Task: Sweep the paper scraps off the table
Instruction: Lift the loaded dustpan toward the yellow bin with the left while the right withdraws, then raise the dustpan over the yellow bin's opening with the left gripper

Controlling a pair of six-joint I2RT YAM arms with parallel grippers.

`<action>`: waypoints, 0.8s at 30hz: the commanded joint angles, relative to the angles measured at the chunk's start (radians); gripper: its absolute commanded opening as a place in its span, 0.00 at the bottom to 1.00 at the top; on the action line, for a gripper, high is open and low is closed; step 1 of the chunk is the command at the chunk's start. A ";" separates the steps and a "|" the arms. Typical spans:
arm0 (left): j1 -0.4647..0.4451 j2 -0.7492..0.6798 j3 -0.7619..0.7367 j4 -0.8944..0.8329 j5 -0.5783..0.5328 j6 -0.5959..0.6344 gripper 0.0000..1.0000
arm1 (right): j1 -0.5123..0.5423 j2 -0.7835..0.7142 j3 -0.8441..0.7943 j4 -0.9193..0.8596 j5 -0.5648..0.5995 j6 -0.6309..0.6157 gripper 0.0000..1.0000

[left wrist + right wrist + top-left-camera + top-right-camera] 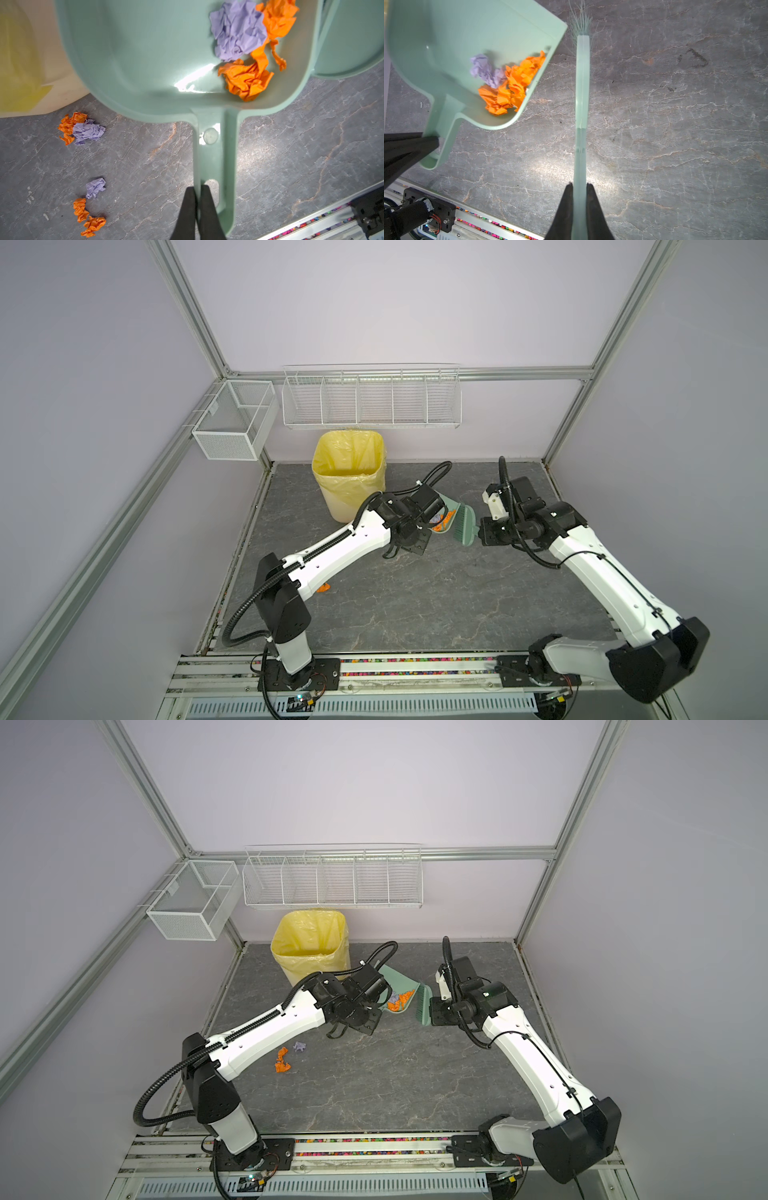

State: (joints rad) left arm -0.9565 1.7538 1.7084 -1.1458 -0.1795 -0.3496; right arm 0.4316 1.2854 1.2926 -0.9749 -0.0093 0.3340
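Note:
My left gripper point(197, 187) is shut on the handle of a mint-green dustpan point(145, 52). Orange and lavender paper scraps point(247, 81) lie in the pan's corner near the handle, as the right wrist view confirms for the same scraps point(512, 87). My right gripper point(579, 184) is shut on the handle of a matching green brush point(582, 93), which sits just beside the pan's open edge. More paper scraps point(282, 1060) lie on the table point(415, 1073) under the left forearm, and a further clump point(83, 128) rests near the bin's foot.
A bin lined with a yellow bag point(349, 472) stands at the back left, to the left of the dustpan point(451, 504). White wire baskets point(372, 398) hang on the back wall and the left rail. Aluminium rails border the table's front edge.

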 commanded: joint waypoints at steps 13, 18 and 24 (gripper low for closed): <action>0.054 -0.036 0.166 -0.127 -0.151 0.062 0.00 | -0.005 0.029 -0.025 0.055 -0.036 0.004 0.07; 0.093 -0.052 0.188 -0.160 -0.184 0.095 0.00 | -0.006 0.017 -0.039 0.061 -0.031 0.007 0.07; 0.145 -0.072 0.234 -0.212 -0.231 0.118 0.00 | -0.005 0.029 -0.036 0.068 -0.036 0.001 0.07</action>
State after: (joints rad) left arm -0.8288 1.7290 1.9018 -1.3003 -0.3626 -0.2508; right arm 0.4316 1.3144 1.2655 -0.9306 -0.0277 0.3336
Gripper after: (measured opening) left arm 0.048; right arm 0.115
